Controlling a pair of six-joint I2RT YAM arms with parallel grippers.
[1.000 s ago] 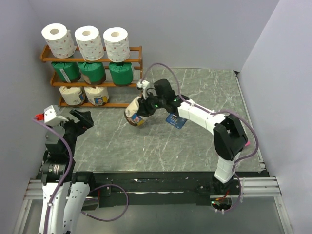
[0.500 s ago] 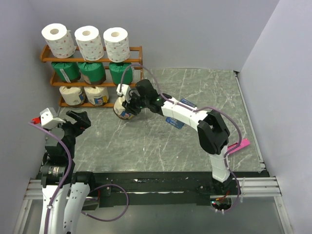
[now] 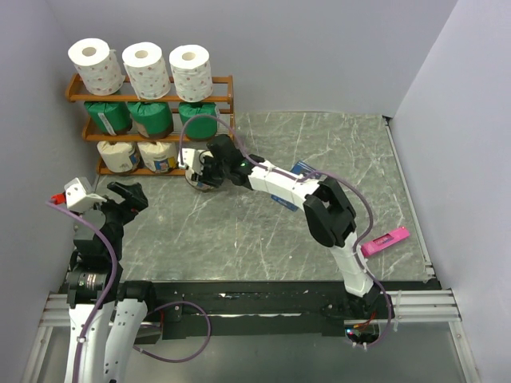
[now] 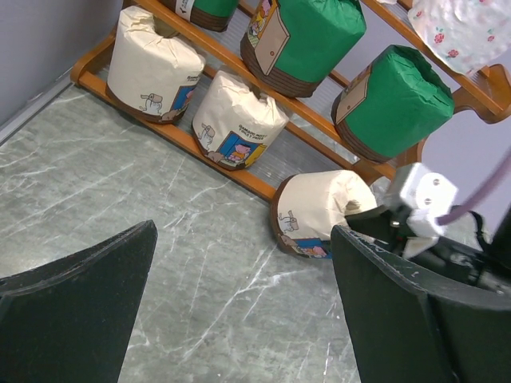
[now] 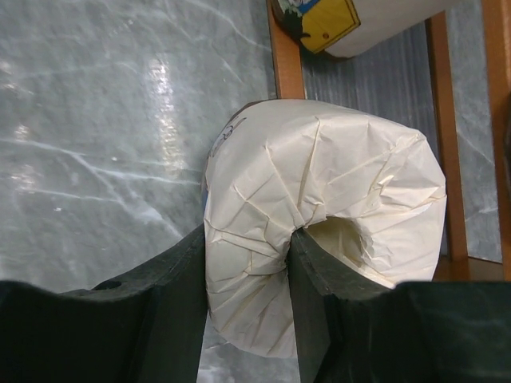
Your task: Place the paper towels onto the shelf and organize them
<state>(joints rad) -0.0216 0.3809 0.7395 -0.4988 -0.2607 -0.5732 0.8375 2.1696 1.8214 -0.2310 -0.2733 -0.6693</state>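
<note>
Snagging was my worry: the right pincer point(image 5: 247, 267), clenched on the cream roll point(image 5: 319, 207) at ten o'clock, might jam it against the front rail point(image 4: 255, 186) of the shelf point(image 3: 222, 79).

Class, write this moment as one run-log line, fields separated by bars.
right gripper: shut on cream roll | roll: at shelf bottom tier, right end | left gripper: open, empty | status: not yet released
</note>
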